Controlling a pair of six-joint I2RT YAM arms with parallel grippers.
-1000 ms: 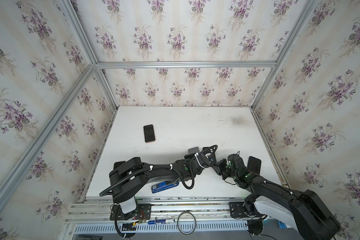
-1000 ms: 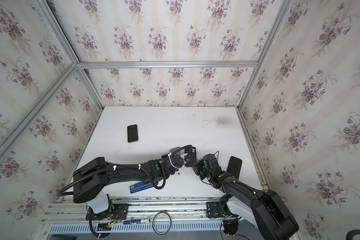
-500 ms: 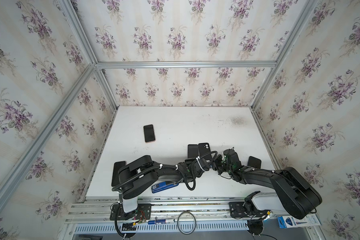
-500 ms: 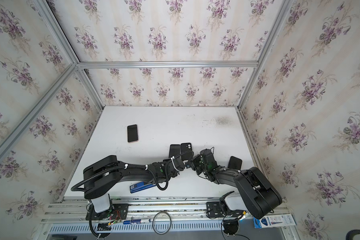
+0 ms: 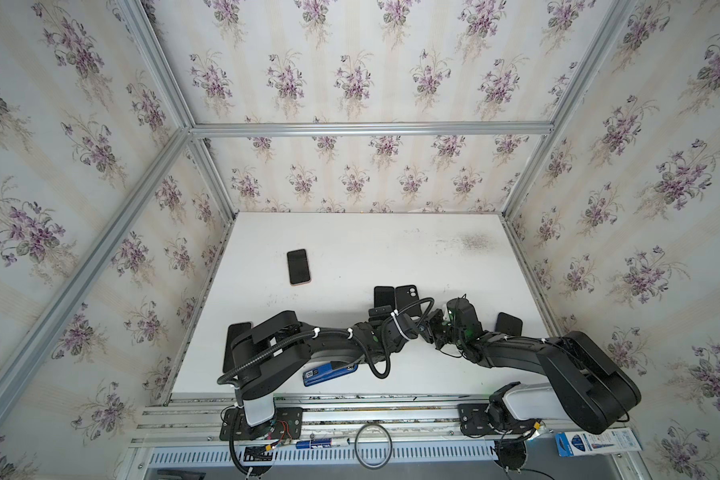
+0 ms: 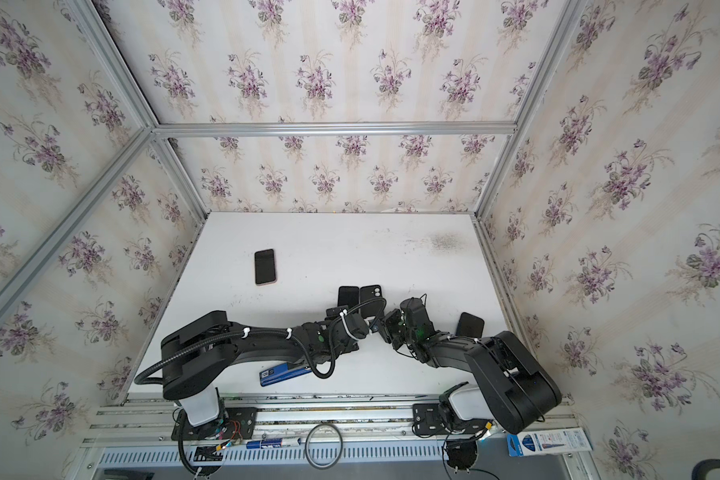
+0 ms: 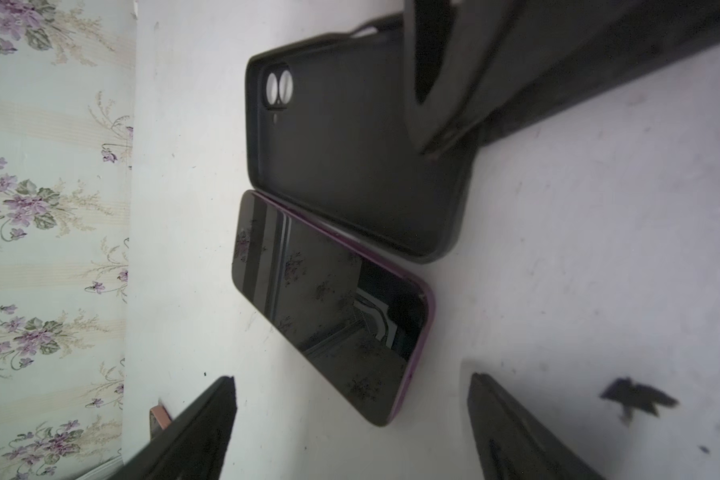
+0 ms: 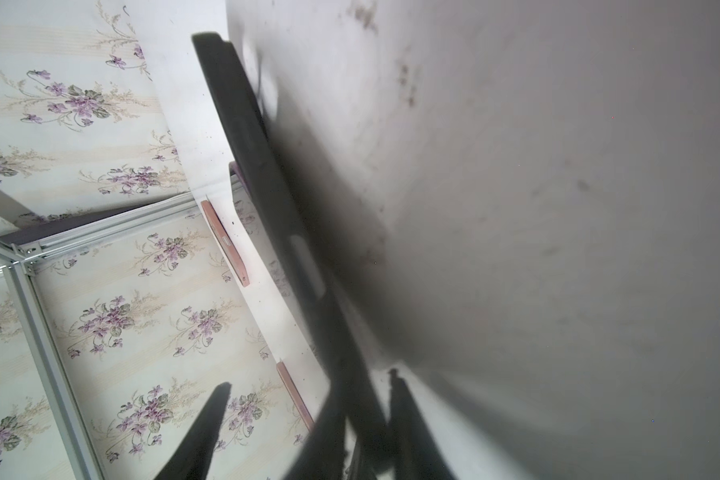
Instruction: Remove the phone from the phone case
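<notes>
The phone [image 7: 329, 307], black screen up with a purple rim, lies flat on the white table [image 7: 599, 249]. Beside it, almost touching, lies the empty black phone case [image 7: 350, 158], inside up, with its camera holes showing. In both top views they sit side by side mid-table, phone [image 5: 383, 296] left of phone case [image 5: 406, 295]. My left gripper [image 7: 350, 376] is open, its fingers standing wide of the phone's near end and apart from it. My right gripper [image 8: 308, 380] is open; the case's edge [image 8: 267, 174] runs between its fingers, close to one of them.
A phone in a pink case [image 5: 298, 267] lies towards the back left. A black phone [image 5: 508, 324] lies at the right edge, a dark slab [image 5: 235, 345] at the left edge. A blue stapler [image 5: 329, 372] sits under my left arm near the front rail.
A second ago both grippers were shut, close together near the front. Both have moved only a little; phone and case now lie apart on the table. Left jaws opened wide, right jaws parted.
</notes>
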